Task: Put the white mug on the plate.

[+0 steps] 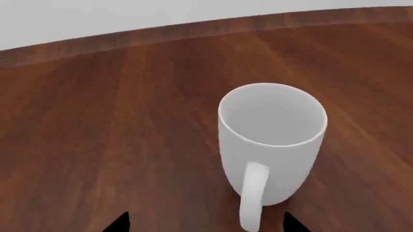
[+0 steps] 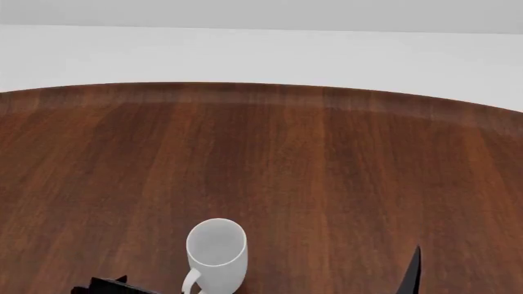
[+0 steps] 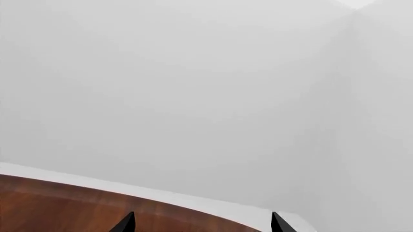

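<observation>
The white mug (image 2: 217,254) stands upright on the brown wooden table (image 2: 327,184), near its front edge, handle toward me. In the left wrist view the mug (image 1: 272,140) sits just ahead of my left gripper (image 1: 206,227), whose two black fingertips are wide apart, with the mug's handle between them but not touched. A dark part of the left arm shows at the head view's lower left. My right gripper (image 3: 201,224) is open and empty, aimed past the table's edge at the wall. The plate is out of view.
The table's far curved edge (image 2: 261,86) runs across the head view, with pale floor and wall beyond. A black part of the right arm (image 2: 411,275) shows at the lower right.
</observation>
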Tool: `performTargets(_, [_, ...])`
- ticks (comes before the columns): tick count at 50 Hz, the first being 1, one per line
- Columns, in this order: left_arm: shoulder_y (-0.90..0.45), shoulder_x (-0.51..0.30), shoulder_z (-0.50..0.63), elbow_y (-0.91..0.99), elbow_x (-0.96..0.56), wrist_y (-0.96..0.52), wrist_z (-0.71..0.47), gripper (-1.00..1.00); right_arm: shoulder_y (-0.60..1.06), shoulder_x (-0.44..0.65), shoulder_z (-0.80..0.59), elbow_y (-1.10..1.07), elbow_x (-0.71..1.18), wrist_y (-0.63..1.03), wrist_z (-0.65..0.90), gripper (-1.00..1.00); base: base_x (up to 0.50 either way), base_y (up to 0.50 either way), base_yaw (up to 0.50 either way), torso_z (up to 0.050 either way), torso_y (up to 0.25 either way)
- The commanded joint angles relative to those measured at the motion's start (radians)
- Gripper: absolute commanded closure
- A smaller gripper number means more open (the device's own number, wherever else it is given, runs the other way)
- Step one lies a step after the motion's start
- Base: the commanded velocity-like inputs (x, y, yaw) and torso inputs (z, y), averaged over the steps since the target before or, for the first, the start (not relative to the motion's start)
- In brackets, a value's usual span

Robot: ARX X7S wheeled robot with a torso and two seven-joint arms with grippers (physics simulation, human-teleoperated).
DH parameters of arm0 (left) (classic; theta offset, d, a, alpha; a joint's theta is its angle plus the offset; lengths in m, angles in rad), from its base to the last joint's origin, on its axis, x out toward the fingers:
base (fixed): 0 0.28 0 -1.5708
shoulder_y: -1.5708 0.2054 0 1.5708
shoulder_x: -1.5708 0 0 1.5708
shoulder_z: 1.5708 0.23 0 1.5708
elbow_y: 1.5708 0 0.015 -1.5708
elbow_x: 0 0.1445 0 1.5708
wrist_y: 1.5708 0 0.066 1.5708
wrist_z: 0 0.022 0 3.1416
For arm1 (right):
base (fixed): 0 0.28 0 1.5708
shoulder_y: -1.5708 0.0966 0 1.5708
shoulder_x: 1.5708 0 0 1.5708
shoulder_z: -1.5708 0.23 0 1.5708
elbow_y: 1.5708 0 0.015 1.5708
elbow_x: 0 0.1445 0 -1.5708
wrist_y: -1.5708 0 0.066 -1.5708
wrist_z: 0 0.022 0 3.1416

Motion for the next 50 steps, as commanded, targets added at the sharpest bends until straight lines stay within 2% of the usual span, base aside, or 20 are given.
performTargets(1, [-0.101,0.038,0.021,-0.196,0.026,0.071,0.009,-1.0,0.007,0.003,-0.003,0.007,0.007,0.0,0.0,-1.0,0.0,0.0,0.0,0.0,0.0])
performTargets(20, [-0.182,0.084,0.066,-0.366,0.047,0.144,0.025,-1.0,-0.007,0.004,-0.003,0.018,0.009,-0.021,0.007,-1.0,0.0,0.0,0.0,0.0,0.0])
performTargets(31, [-0.262,0.125,0.087,-0.61,0.048,0.277,0.036,-1.0,-0.019,0.005,-0.004,0.0,0.008,-0.013,0.014,-1.0,0.0,0.0,0.0,0.0,0.0])
performTargets(50, [-0.282,0.133,0.222,-0.662,-0.031,0.303,0.023,-1.0,-0.04,0.006,-0.003,-0.02,0.013,-0.006,0.022,-1.0,0.0,0.0,0.0,0.0,0.0])
